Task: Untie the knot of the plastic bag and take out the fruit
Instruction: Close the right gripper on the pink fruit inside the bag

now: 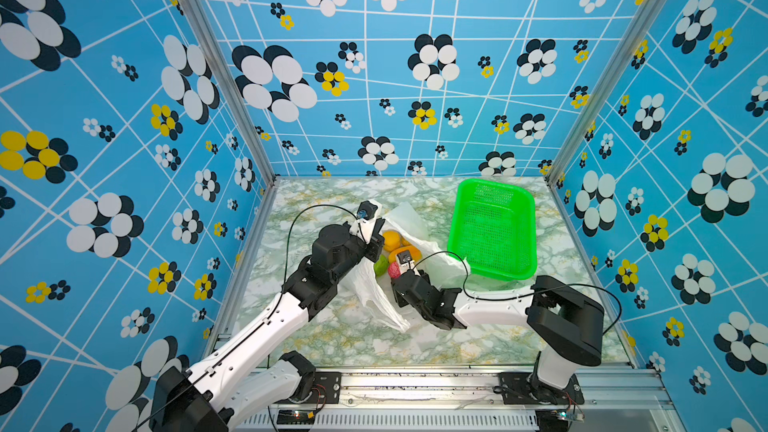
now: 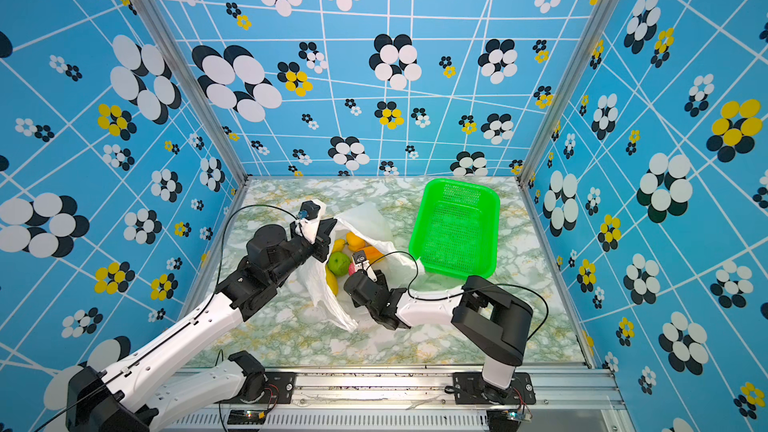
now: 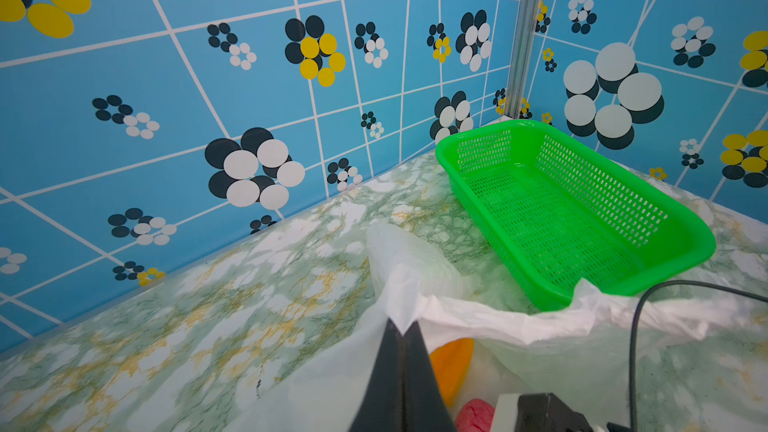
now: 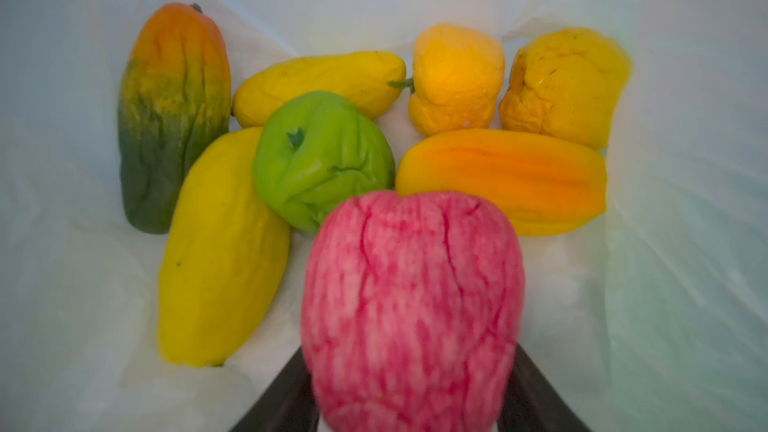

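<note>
now the crinkly, translucent white plastic bag (image 1: 374, 297) gapes open just beside the green basket (image 1: 492, 230), fruit (image 4: 224, 243) heaped inside; left gripper (image 3: 401, 326) pinches its rim, right gripper (image 1: 401, 265) fingers (image 4: 282, 401) flank the red-pink fruit (image 4: 411, 305), grip unclear

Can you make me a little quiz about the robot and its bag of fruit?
1. True or false: the green basket already holds some fruit.
2. What does the left gripper pinch? A) the edge of the plastic bag B) the basket rim C) a yellow fruit
3. Fill in: the fruit between the fingers of the right gripper is ____ coloured.

Key: 1. False, it is empty. 2. A. 3. Red-pink.
</note>
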Robot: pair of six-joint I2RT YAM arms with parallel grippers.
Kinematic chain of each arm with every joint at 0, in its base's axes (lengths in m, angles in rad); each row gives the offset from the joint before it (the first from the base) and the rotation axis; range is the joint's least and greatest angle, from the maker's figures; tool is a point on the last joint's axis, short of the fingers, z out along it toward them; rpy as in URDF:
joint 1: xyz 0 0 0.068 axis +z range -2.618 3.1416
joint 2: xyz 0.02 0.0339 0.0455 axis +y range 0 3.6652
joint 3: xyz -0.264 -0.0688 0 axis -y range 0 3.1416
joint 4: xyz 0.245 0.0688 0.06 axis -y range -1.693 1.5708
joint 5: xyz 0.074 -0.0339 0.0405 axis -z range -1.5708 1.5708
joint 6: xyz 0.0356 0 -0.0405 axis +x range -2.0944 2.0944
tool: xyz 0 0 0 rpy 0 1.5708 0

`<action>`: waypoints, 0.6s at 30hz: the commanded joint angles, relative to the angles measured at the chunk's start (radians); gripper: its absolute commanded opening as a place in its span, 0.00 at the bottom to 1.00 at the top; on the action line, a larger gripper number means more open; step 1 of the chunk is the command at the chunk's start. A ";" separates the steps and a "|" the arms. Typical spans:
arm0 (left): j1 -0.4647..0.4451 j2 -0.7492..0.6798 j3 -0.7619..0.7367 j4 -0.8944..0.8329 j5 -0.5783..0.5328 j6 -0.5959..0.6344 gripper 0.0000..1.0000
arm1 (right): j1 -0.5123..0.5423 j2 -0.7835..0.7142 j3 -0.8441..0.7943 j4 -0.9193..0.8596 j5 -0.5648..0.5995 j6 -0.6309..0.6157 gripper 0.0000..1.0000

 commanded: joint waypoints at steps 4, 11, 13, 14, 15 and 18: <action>-0.006 -0.013 -0.010 0.025 0.008 0.015 0.00 | -0.008 0.067 0.047 -0.039 0.049 0.040 0.93; -0.006 -0.007 -0.006 0.025 0.015 0.016 0.00 | -0.038 0.154 0.126 -0.107 0.025 0.093 0.96; -0.006 -0.010 -0.007 0.027 0.014 0.016 0.00 | -0.040 0.156 0.119 -0.092 0.015 0.089 0.92; -0.005 -0.010 -0.006 0.027 0.014 0.016 0.00 | -0.039 0.155 0.117 -0.089 0.014 0.087 0.90; -0.006 -0.011 -0.004 0.027 0.015 0.016 0.00 | -0.038 0.155 0.115 -0.085 0.013 0.081 0.87; -0.006 -0.009 -0.003 0.027 0.015 0.018 0.00 | -0.040 0.160 0.118 -0.079 0.008 0.068 0.77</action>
